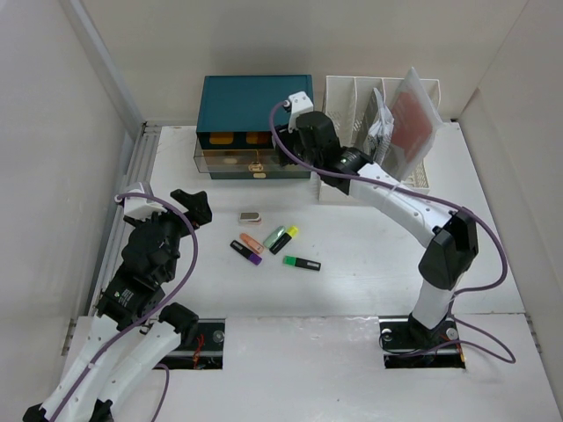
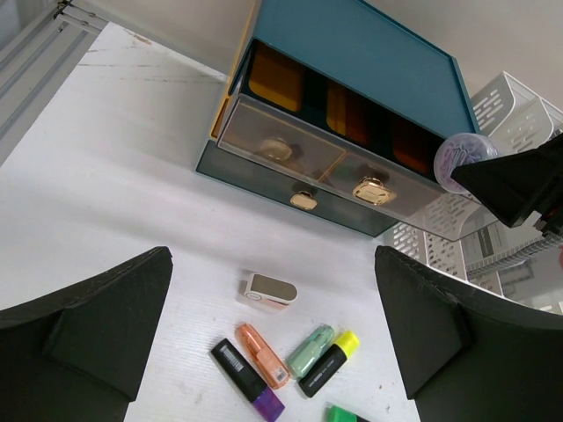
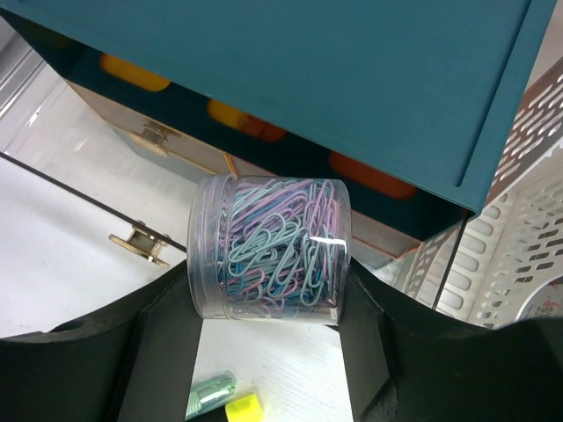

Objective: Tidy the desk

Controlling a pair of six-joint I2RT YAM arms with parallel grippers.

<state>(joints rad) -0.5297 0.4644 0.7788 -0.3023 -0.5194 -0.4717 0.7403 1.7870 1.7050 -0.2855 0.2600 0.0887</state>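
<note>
The drawer cabinet (image 1: 255,104) stands at the back of the desk (image 1: 369,264), left of centre. The file rack (image 1: 345,98) stands just beside it on its right, with a pouch (image 1: 412,119) upright in the rack's right-hand slots. My right gripper (image 3: 268,303) is close before the cabinet's front, toward its right end, and the jar of paper clips (image 3: 268,246) sits between its fingers, above the desk. In the middle of the desk, well before the cabinet, five markers (image 1: 274,236) lie in a loose cluster, one of them apart at the front right. A small case (image 1: 251,216) lies just behind the cluster. My left gripper (image 1: 195,209) hangs over the desk's left part, left of the case and the markers.
</note>
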